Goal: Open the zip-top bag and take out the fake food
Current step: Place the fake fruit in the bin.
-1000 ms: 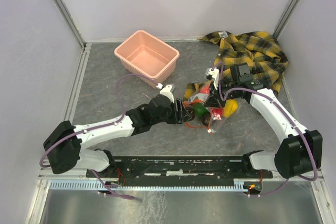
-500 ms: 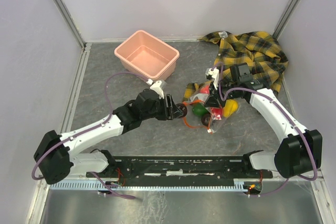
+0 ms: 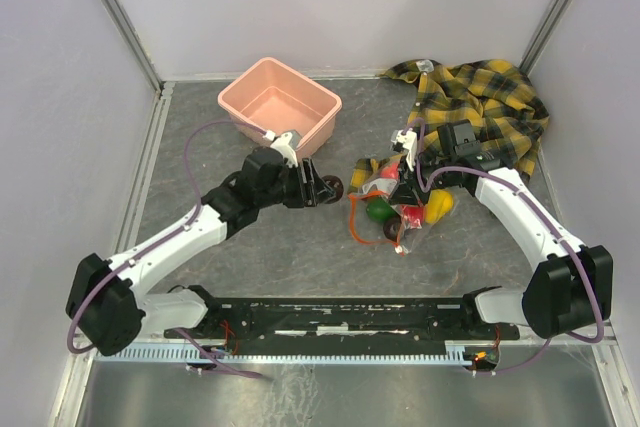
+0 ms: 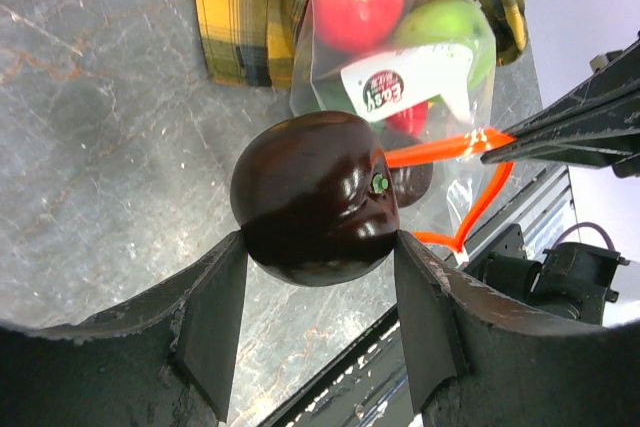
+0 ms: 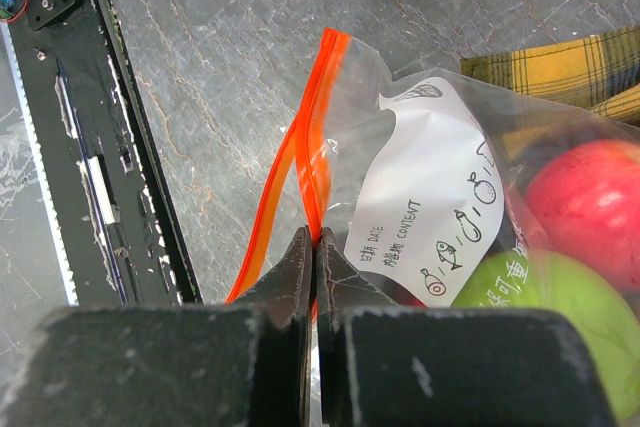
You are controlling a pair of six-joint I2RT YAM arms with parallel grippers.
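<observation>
The zip-top bag (image 3: 385, 205) lies mid-table with its orange-red zip strip (image 5: 318, 117) parted. My right gripper (image 5: 316, 243) is shut on one lip of that strip, also seen from above (image 3: 402, 183). Inside the bag (image 5: 430, 187) lie fake food pieces: a red fruit (image 5: 590, 197) and a light green one (image 5: 545, 312). My left gripper (image 4: 318, 252) is shut on a glossy dark brown fruit (image 4: 315, 197), held in the air left of the bag (image 4: 400, 77) and just in front of the pink tub. From above, that fruit (image 3: 332, 188) shows at my left gripper (image 3: 322, 189).
The pink tub (image 3: 243, 91) stands at the back, just behind my left gripper. A yellow-and-black plaid shirt (image 3: 490, 107) is heaped at the back right, touching the bag. Grey walls and metal rails (image 3: 150, 162) bound the table.
My left arm has drawn back from the bag's mouth, to the left and toward the pink tub, carrying the dark brown fruit. The right gripper has held still on the zip strip.
</observation>
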